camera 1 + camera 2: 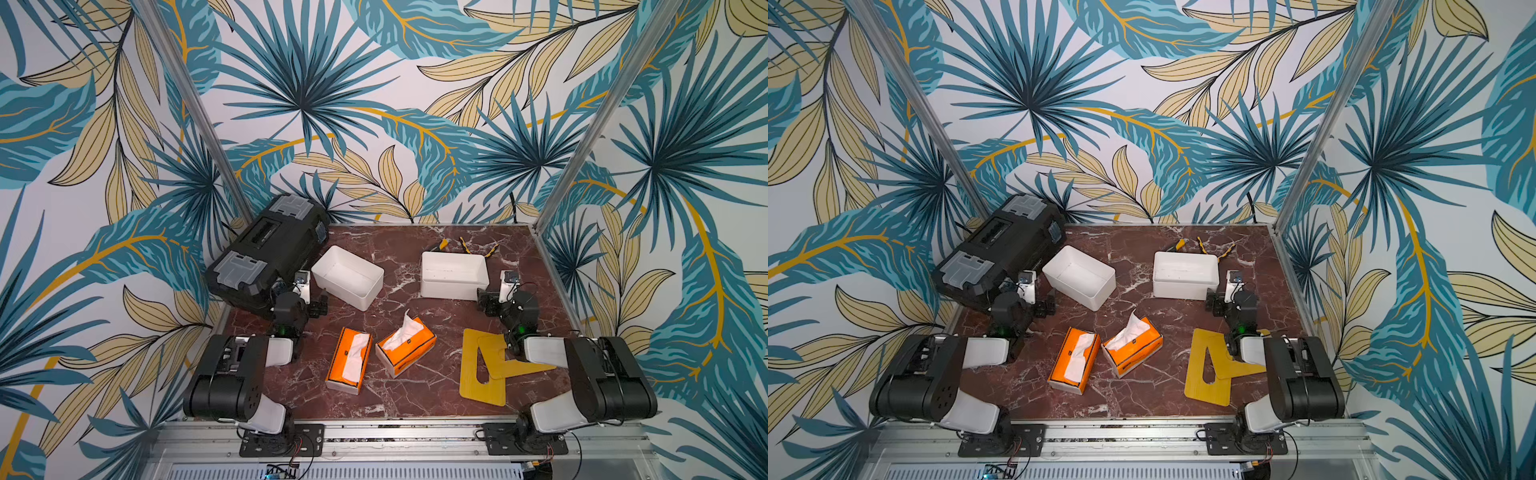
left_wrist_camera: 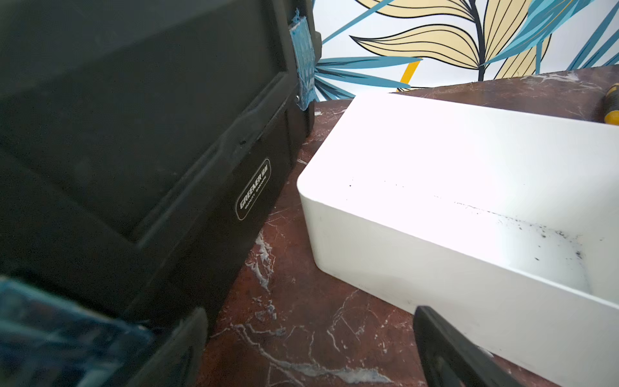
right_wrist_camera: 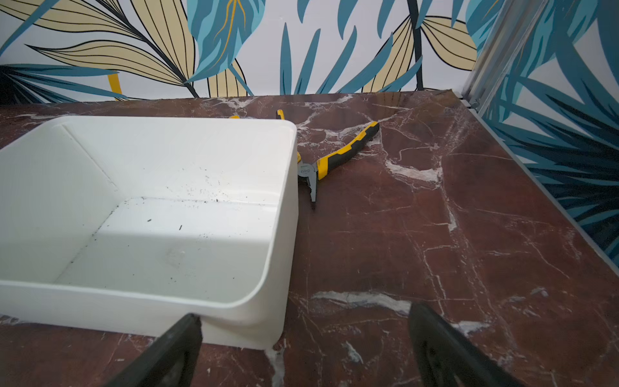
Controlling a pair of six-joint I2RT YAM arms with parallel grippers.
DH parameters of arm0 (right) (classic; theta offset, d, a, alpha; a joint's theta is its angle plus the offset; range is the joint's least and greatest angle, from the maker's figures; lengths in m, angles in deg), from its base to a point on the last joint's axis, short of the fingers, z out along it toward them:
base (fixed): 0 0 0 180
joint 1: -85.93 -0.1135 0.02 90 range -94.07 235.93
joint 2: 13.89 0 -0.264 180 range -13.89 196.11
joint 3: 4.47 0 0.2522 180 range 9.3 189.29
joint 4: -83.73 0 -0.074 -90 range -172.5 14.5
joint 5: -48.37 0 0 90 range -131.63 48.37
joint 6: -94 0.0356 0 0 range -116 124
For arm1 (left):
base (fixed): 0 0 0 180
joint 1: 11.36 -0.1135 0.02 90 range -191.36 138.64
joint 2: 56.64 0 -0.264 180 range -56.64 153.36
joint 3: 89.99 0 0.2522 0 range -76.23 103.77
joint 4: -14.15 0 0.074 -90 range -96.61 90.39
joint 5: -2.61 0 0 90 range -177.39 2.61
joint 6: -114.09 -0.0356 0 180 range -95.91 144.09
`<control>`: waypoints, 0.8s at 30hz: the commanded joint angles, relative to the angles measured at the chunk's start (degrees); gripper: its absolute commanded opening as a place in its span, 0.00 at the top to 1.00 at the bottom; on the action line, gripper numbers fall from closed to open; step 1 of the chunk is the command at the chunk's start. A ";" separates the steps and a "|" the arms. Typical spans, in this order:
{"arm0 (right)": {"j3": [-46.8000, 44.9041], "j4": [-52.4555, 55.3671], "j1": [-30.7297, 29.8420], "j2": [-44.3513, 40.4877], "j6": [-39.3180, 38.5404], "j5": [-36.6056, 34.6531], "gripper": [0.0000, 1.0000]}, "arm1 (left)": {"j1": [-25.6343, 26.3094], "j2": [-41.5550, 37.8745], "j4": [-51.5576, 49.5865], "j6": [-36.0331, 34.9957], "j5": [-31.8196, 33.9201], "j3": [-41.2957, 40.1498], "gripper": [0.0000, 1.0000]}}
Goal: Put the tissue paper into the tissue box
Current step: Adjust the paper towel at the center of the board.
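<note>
My left gripper [image 2: 308, 316] apart, empty, beside one white tissue box [image 2: 435, 274], right gripper [image 3: 304, 313] apart, empty, at the second, orange tissue packs [image 1: 348, 359] side by side on the desk [image 1: 415, 395], outside both.

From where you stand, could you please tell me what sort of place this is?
Probably a robot test booth, not a home: leaf-print backdrop panels on aluminium frame posts, enclosing a marble-look tabletop with a mounting rail along its front.
</note>
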 commanded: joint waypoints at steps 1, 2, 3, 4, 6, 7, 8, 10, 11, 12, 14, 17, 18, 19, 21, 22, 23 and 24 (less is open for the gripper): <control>0.83 -1.56 -0.25 0.40 -0.46 -0.96 0.00 | 0.12 0.32 1.12 -0.40 0.48 1.82 0.00; 0.83 -1.56 -0.25 0.40 -0.45 -0.96 0.00 | 0.16 0.32 1.05 -0.40 0.50 1.86 0.00; 0.83 -1.56 -0.25 0.41 -0.45 -0.92 0.00 | 0.11 0.34 1.05 -0.38 0.49 1.86 0.00; 0.83 -1.56 -0.25 0.36 -0.47 -0.96 0.00 | 0.16 0.32 1.04 -0.42 0.49 1.86 0.00; 0.92 -1.47 -0.25 0.40 -0.41 -0.96 0.00 | 0.16 0.38 1.04 -0.42 0.52 1.87 0.00; 0.92 -1.47 -0.25 0.40 -0.46 -0.96 0.00 | 0.17 0.32 1.04 -0.27 0.65 1.95 0.00; 0.92 -1.47 -0.25 0.41 -0.46 -0.92 0.00 | 0.17 0.32 1.04 -0.21 0.79 1.95 0.00; 0.90 -1.52 -0.25 0.40 -0.53 -0.96 0.00 | 0.12 0.37 1.03 -0.33 0.80 1.95 0.00; 0.76 -1.64 -0.25 0.32 -0.52 -0.96 0.00 | 0.13 0.32 1.04 -0.34 0.80 1.95 0.00; 0.75 -1.54 -0.25 0.17 -0.42 -1.32 0.00 | 0.16 0.32 1.02 -0.23 0.70 1.95 0.00; 1.16 -0.53 -0.25 -0.19 -0.08 -2.15 0.00 | 0.09 0.32 1.04 -0.20 0.70 1.95 0.00; 1.89 2.93 -0.25 -3.05 0.44 -3.70 0.00 | 0.03 0.24 1.29 -0.02 1.31 1.87 0.00; 2.08 4.57 -0.25 -4.44 0.66 -4.31 0.00 | 0.09 -0.28 0.92 0.74 3.18 1.94 0.00; 2.45 6.88 -0.24 -6.27 1.15 -5.13 0.00 | 0.09 -1.99 -0.02 1.86 5.18 2.02 0.00; 3.30 11.61 -0.25 -9.91 1.62 -5.92 0.00 | 0.07 -6.91 -7.35 3.70 11.66 3.59 0.00; 3.91 14.53 -0.25 -12.39 2.21 -6.17 0.00 | -0.06 -9.59 -13.68 4.69 12.71 5.62 0.00; 4.52 17.05 -0.29 -14.46 3.15 -6.29 0.00 | -0.12 -11.20 -17.52 4.79 12.95 7.29 0.00; 5.05 19.45 -0.34 -16.91 4.12 -5.88 0.00 | -0.22 -12.84 -21.33 5.13 12.60 9.03 0.00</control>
